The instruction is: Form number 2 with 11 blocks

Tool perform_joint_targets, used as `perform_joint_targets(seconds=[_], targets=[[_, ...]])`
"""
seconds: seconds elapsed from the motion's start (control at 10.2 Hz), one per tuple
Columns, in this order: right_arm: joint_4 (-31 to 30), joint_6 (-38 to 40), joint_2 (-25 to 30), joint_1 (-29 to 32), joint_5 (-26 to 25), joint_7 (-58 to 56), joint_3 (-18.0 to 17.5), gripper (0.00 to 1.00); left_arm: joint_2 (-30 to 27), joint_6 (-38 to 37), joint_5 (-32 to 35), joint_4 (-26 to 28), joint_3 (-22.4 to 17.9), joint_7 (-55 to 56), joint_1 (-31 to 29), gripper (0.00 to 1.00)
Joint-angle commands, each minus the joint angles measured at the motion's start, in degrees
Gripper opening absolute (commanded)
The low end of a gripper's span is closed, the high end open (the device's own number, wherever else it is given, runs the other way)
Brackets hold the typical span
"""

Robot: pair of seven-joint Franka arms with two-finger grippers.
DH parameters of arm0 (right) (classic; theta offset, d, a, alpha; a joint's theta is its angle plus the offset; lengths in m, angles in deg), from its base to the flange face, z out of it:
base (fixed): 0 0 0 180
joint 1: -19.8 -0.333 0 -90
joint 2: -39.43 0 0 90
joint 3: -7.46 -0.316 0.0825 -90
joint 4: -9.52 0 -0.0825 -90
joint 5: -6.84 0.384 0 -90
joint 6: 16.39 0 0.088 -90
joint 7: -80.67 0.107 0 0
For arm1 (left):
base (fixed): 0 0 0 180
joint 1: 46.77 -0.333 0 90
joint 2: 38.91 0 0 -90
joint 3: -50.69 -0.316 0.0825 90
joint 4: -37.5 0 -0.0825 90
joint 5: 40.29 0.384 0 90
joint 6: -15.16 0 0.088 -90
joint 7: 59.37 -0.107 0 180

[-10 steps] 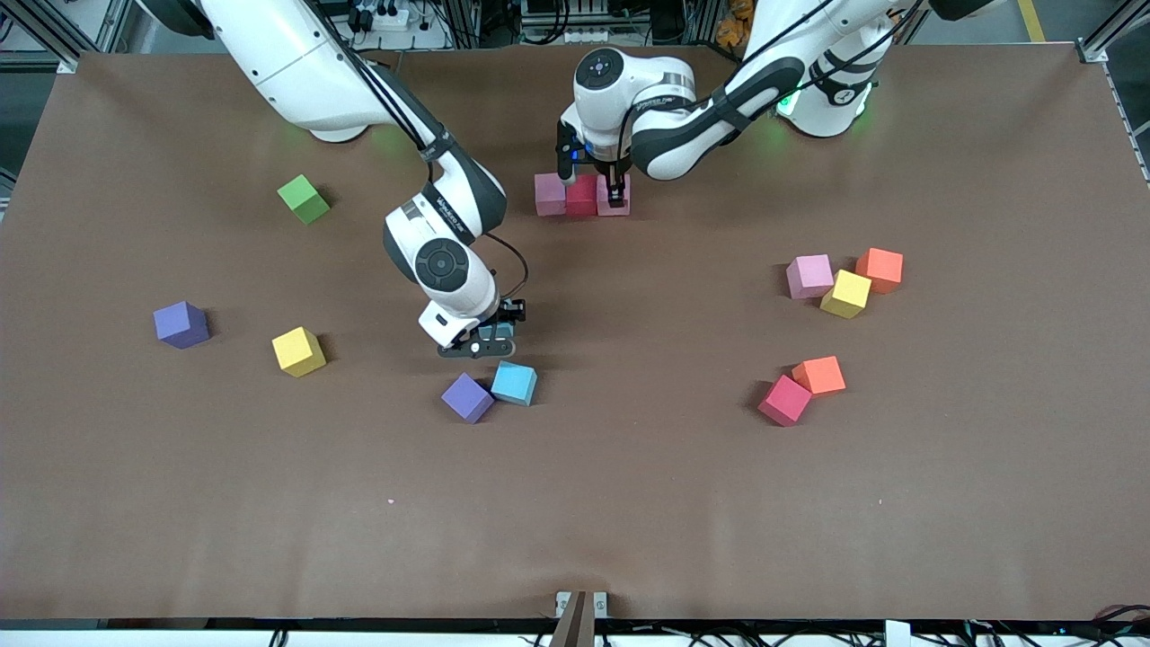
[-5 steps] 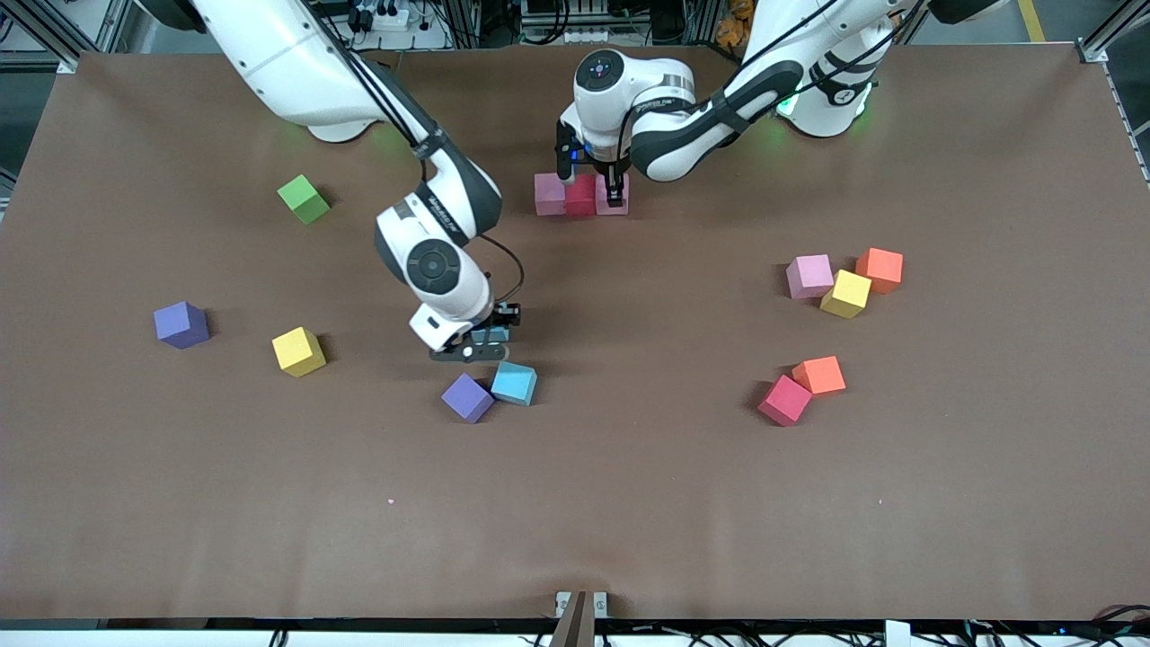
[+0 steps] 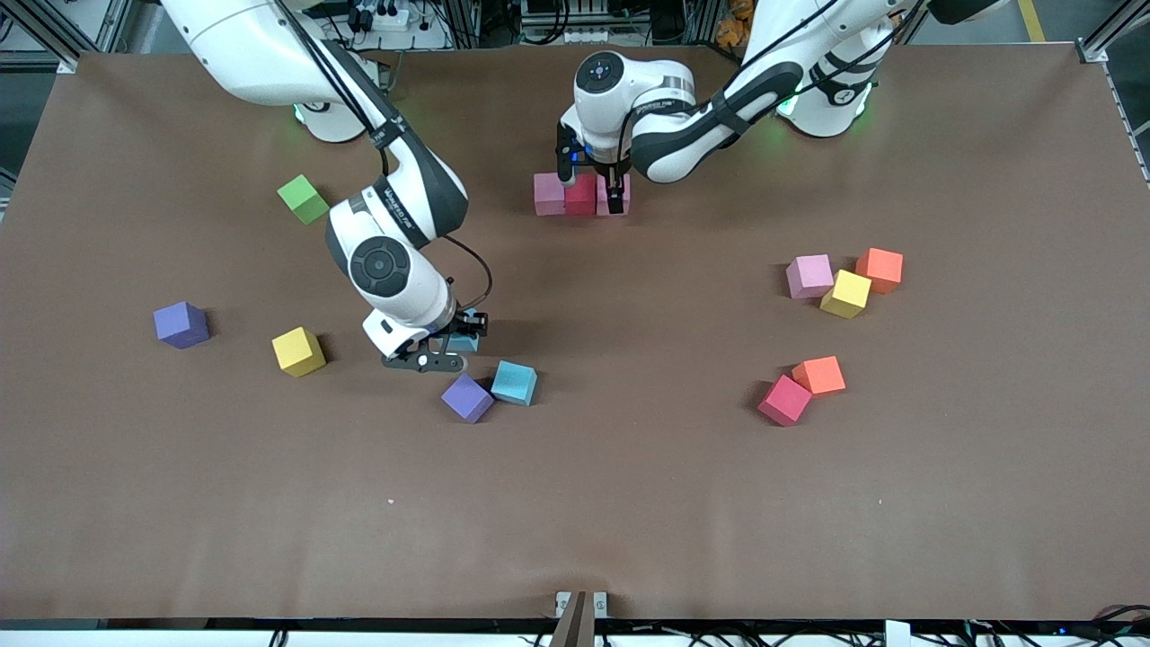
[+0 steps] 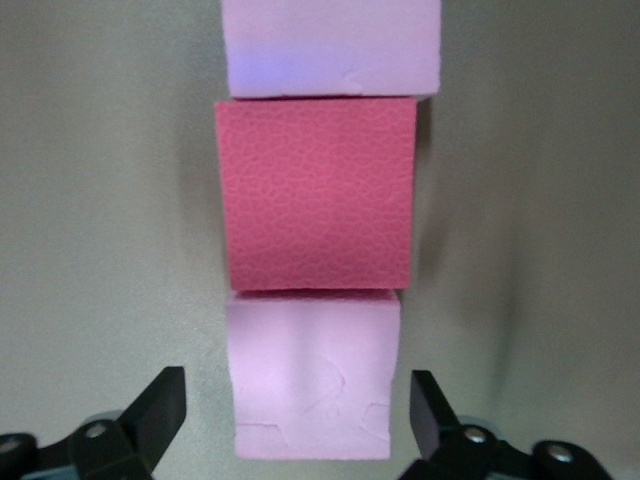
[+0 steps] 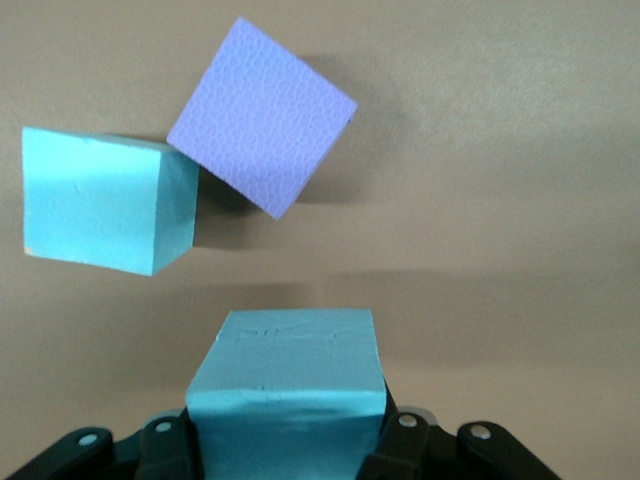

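Observation:
Of the number 2, one row of three blocks lies near the robots' bases: pink (image 3: 549,194), red (image 3: 581,195), pink (image 3: 620,187). My left gripper (image 3: 613,201) is open around the pink block (image 4: 315,375) at the left arm's end of that row. A gap shows on each side of the block, and the red block (image 4: 315,195) touches it. My right gripper (image 3: 446,349) is shut on a light blue block (image 3: 465,340) (image 5: 290,385), held above the table. Below it lie a second light blue block (image 5: 100,205) and a purple block (image 5: 262,115).
The loose light blue (image 3: 514,383) and purple (image 3: 467,397) blocks touch. Toward the right arm's end lie yellow (image 3: 298,351), purple (image 3: 181,324) and lime-green (image 3: 303,199) cubes. Toward the left arm's end lie pink (image 3: 809,276), yellow (image 3: 845,294), orange (image 3: 880,270), orange (image 3: 818,375) and red (image 3: 784,400).
My left gripper has opened and let go of the pink block in the row. My right arm has carried the light blue block toward the right arm's end of the table.

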Motion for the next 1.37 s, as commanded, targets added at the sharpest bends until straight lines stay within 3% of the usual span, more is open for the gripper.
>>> perform_joint_targets(seconds=[0.0,0.49,0.68,0.98,1.27], targets=[[-0.6,-0.4,0.4,-0.4,-0.1,2.2,-0.4,0.06,-1.1,-0.1,0.9,-0.4,0.7,4.4,-0.3,1.00],[-0.5,0.0,0.6,-1.2,-0.1,3.5,-0.6,0.06,-2.9,-10.4,-6.7,-5.3,12.4,15.9,-4.9,1.00],[-0.4,0.0,0.5,-2.2,-0.1,6.0,-0.7,0.06,-2.8,-19.3,-7.7,-10.0,17.0,17.3,-9.2,1.00],[-0.1,-0.3,0.3,-6.9,-0.1,12.6,-0.7,0.06,-2.8,-34.3,-10.0,-19.7,16.3,20.6,-12.3,1.00],[-0.3,-0.5,0.0,-11.6,0.2,13.8,-0.9,0.06,-2.8,-39.9,-9.5,-29.6,7.1,22.1,-12.9,1.00]])
